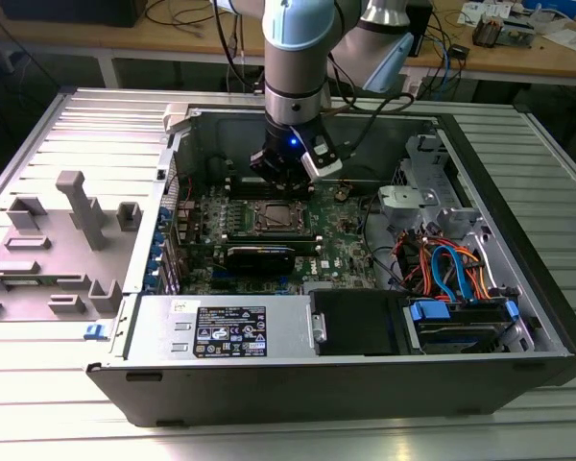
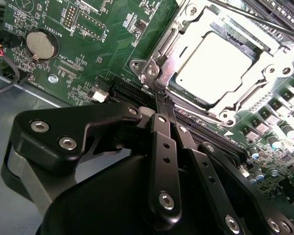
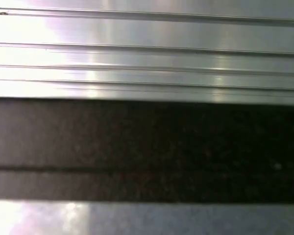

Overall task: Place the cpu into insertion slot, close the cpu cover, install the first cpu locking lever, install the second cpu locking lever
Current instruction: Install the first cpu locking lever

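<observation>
Open computer case (image 1: 518, 288) lies on its side on a ribbed metal table (image 1: 38, 423). The arm reaches down into the case, gripper (image 1: 286, 171) low over the green motherboard (image 1: 350, 240), just at the far edge of the insertion slot (image 1: 272, 217).

Second wrist view: the cpu (image 2: 213, 66) sits flat in the insertion slot (image 2: 264, 46), its silvery top showing through the window of the cpu cover (image 2: 174, 46), which lies down over it. The jaws are drawn narrow, the black fingers (image 2: 162, 117) side by side with only a slit between them and nothing held. Their tips stand at the near corner of the socket frame, by a thin locking lever (image 2: 198, 115) running along that edge; contact with it cannot be told.

Coin battery (image 2: 40, 45) well apart from the socket on the board.

First wrist view: ribbed metal surface (image 3: 147, 54) and a dark band (image 3: 147, 147).
</observation>
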Robot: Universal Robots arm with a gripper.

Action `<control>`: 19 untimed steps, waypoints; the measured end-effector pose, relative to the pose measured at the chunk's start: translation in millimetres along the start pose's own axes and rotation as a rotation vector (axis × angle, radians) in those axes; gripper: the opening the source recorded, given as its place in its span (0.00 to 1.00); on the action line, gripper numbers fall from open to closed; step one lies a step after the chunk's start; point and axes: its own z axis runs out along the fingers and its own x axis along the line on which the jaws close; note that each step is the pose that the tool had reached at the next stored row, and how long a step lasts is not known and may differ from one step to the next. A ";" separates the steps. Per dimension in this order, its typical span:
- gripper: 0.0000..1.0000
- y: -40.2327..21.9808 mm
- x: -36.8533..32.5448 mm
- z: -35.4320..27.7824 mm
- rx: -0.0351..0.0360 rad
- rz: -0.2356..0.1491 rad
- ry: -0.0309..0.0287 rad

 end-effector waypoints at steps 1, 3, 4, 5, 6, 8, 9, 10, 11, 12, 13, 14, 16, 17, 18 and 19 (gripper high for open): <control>0.11 0.0 0.0 0.0 -0.0001 0.000 -0.0001; 0.11 0.1 -0.1 -0.2 0.0009 0.000 -0.0002; 0.11 0.1 -0.1 -0.2 0.0016 0.000 -0.0002; 0.11 0.1 -0.2 -0.3 0.0020 0.000 -0.0002; 0.11 0.1 -0.2 -0.5 0.0022 0.000 -0.0002; 0.11 0.2 -0.1 -1.2 0.0024 0.000 -0.0001; 0.11 0.2 -0.1 -1.2 0.0022 0.000 -0.0002; 0.11 0.2 -0.1 -1.2 0.0021 0.000 -0.0003; 0.11 0.2 -0.1 -1.3 0.0022 0.000 -0.0003; 0.11 0.2 -0.1 -1.4 0.0023 0.000 -0.0002; 0.11 0.2 -0.1 -1.4 0.0024 0.000 -0.0001; 0.11 0.1 -0.1 -1.5 0.0031 0.000 -0.0001; 0.11 0.1 -0.1 -1.4 0.0041 0.000 0.0001; 0.11 0.2 -0.1 -1.1 0.0043 0.000 0.0000; 0.11 0.1 -0.1 -0.7 0.0045 0.000 -0.0001; 0.11 0.1 -0.1 -0.4 0.0048 0.000 -0.0001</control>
